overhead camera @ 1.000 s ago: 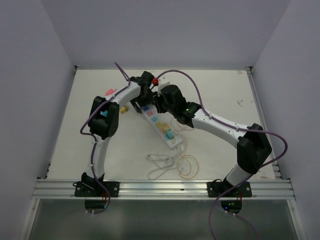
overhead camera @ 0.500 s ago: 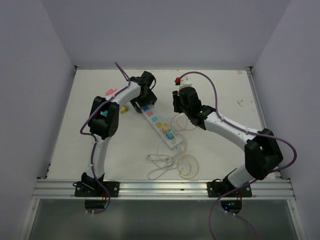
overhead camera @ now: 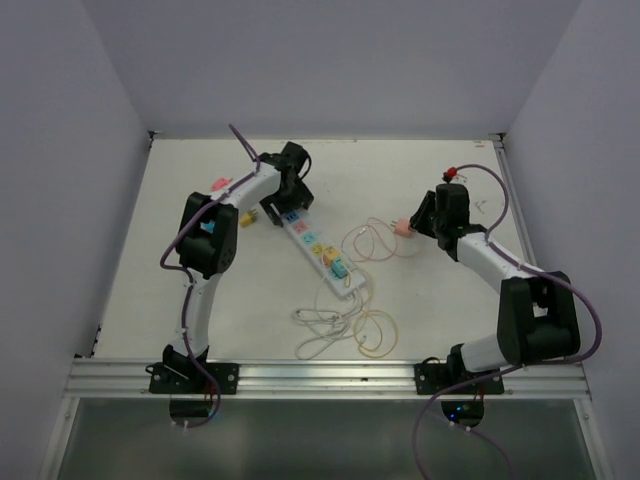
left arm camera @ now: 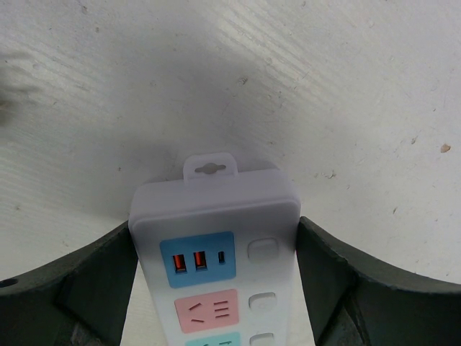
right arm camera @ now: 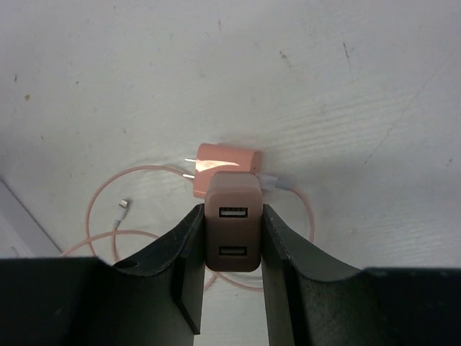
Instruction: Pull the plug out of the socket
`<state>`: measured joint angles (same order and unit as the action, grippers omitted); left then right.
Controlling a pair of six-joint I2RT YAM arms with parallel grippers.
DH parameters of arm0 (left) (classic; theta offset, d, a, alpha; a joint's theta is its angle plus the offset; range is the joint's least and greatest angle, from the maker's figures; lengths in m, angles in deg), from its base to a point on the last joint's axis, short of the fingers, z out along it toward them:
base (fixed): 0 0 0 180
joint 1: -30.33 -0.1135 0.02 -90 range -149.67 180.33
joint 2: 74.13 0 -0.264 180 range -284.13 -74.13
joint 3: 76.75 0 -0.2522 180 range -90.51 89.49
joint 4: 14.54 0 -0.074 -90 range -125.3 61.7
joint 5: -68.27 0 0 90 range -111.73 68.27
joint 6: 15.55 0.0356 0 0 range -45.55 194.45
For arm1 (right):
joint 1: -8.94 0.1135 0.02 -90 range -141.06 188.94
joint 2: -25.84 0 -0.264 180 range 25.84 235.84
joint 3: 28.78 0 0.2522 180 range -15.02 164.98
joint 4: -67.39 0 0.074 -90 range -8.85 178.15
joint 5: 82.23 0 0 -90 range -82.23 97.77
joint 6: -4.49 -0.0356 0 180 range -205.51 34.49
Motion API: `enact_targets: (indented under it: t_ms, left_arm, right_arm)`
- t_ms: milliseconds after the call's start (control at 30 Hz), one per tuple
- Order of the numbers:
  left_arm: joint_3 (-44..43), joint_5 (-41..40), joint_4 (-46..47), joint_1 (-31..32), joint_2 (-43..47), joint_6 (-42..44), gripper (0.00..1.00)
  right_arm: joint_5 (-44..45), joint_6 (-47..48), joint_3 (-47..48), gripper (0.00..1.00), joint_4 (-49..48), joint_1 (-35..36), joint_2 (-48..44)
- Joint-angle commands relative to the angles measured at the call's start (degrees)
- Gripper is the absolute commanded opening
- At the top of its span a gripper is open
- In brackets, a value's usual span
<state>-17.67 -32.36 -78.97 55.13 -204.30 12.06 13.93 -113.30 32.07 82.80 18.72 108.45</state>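
Note:
The socket, a long white power strip (overhead camera: 318, 248) with coloured outlet faces, lies diagonally at mid-table. My left gripper (overhead camera: 289, 201) is shut on its far end. In the left wrist view the gripper (left arm camera: 215, 229) has a finger tight against each side of the strip (left arm camera: 216, 209), beside the blue USB face. My right gripper (overhead camera: 416, 222) is over the table's right side, well clear of the strip. In the right wrist view it (right arm camera: 232, 215) is shut on a pink two-port USB plug (right arm camera: 232, 241), held just above the table.
A teal and yellow plug (overhead camera: 338, 268) sits in the strip's near end. A second pink plug (right arm camera: 225, 160) with prongs and a pink cable (overhead camera: 368, 240) lies under the right gripper. Loose yellow (overhead camera: 247, 217) and pink (overhead camera: 218, 185) plugs lie at left. A white cord (overhead camera: 320, 320) and a yellowish loop (overhead camera: 376, 334) lie near the front.
My right arm has swung from the strip's far end out to the right side of the table, carrying the pink plug. The left gripper and the strip have stayed put.

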Motion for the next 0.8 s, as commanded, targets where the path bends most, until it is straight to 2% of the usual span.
enact_targets:
  t_ms: [0,167,300,467,567,600,667,700,767]
  left_arm:
    - [1.16,-3.08,-5.05,-2.03,-3.16,3.23,0.0]
    - [-0.69,-5.27,-5.57,-2.21,-3.16,4.82,0.04]
    - [-0.78,-5.27,-5.57,-2.82,-2.28,5.7,0.17]
    - [-0.78,-4.84,-4.52,-3.7,-0.27,6.67,0.28]
    - [-0.43,-3.26,-2.68,-4.05,2.37,7.55,0.44]
    - [-0.34,-3.34,-2.5,-4.14,2.9,7.72,0.52]
    - [-0.07,-3.52,-1.71,-4.14,4.56,7.9,0.62]
    - [0.45,-3.52,-1.36,-4.23,5.1,8.07,0.7]
    - [0.72,-3.43,-1.27,-4.23,5.8,8.25,0.79]
  right_arm:
    - [-8.85,-7.88,-1.91,0.0,-7.0,-3.53,1.67]
    - [-13.36,-9.65,-3.93,0.0,-9.73,-6.0,4.14]
    - [-14.76,-10.09,-4.9,0.04,-10.97,-7.05,4.84]
    - [-17.13,-9.56,-5.87,0.09,-11.14,-7.5,3.7]
    - [-17.4,-8.25,-5.7,0.2,-9.92,-7.5,2.47]
    - [-17.4,-7.72,-5.52,0.23,-8.78,-7.5,2.38]
    - [-17.49,-7.37,-4.73,0.34,-7.81,-7.5,2.73]
    - [-17.58,-7.28,-4.47,0.38,-6.85,-7.5,3.17]
    - [-17.93,-7.63,-4.29,0.45,-6.66,-7.5,4.49]
